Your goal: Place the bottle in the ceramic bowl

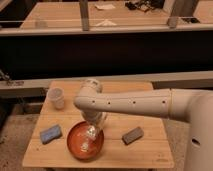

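Gripper [93, 128] over ceramic bowl [71, 142]; bottle [91, 134] label too small to read.

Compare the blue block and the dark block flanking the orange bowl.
The blue rectangular block is pale blue, the dark rectangular block brownish-grey. The blue one lies left of the orange-red ceramic bowl, the dark one right. Both lie flat on the wooden table. The gripper hangs over the bowl.
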{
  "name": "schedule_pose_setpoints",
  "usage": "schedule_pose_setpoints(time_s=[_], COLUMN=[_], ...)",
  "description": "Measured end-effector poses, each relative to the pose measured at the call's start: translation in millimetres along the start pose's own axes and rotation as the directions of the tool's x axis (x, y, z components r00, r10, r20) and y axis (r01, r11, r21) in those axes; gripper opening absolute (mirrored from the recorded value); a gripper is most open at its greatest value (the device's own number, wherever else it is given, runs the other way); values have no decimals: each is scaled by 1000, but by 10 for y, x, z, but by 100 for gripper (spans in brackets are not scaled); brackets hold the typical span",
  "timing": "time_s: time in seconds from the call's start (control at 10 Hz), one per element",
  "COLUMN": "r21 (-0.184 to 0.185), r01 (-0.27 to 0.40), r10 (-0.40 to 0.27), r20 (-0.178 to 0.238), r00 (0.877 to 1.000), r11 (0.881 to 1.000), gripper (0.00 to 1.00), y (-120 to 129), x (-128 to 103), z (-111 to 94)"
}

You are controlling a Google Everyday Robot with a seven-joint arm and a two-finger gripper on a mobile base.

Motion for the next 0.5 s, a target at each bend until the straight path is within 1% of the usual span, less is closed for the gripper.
schedule_pose_setpoints(time_s=[0.1,0.3,0.5], r21=[-2,-2,-2], r01=[14,30,36], r10=[-14,-30,-36], r20=[1,-1,-1], r00=[1000,1000,999], r11=[1000,1000,999], gripper=[4,12,12], y=[-14,-33,-60], x=[-27,-63,-101], z=[16,35,47])
